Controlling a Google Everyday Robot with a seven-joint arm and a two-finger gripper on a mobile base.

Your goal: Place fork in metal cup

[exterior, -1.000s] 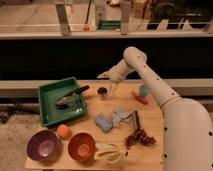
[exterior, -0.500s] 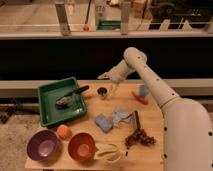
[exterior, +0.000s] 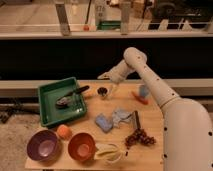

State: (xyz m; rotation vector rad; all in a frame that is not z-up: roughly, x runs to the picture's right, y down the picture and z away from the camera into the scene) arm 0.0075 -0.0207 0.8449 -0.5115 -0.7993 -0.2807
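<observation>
The small dark metal cup (exterior: pixel 102 92) stands on the wooden table (exterior: pixel 150 155), just right of the green tray. My gripper (exterior: pixel 107 78) hangs a little above it and slightly to its right, at the end of the white arm that reaches in from the right. It is open. The lower end of its right finger is beside the cup's right rim, outside the cup.
A green tray (exterior: pixel 50 112) with a dark utensil (exterior: pixel 70 97) is at the left. Purple bowl (exterior: pixel 44 145), orange bowl (exterior: pixel 81 146), orange fruit (exterior: pixel 63 131) and banana (exterior: pixel 107 151) line the front. Blue packet (exterior: pixel 103 121), wrapper (exterior: pixel 121 117), grapes (exterior: pixel 139 136) and blue cup (exterior: pixel 144 90) sit at centre and right.
The gripper has not moved. Everything else on the table is as before.
</observation>
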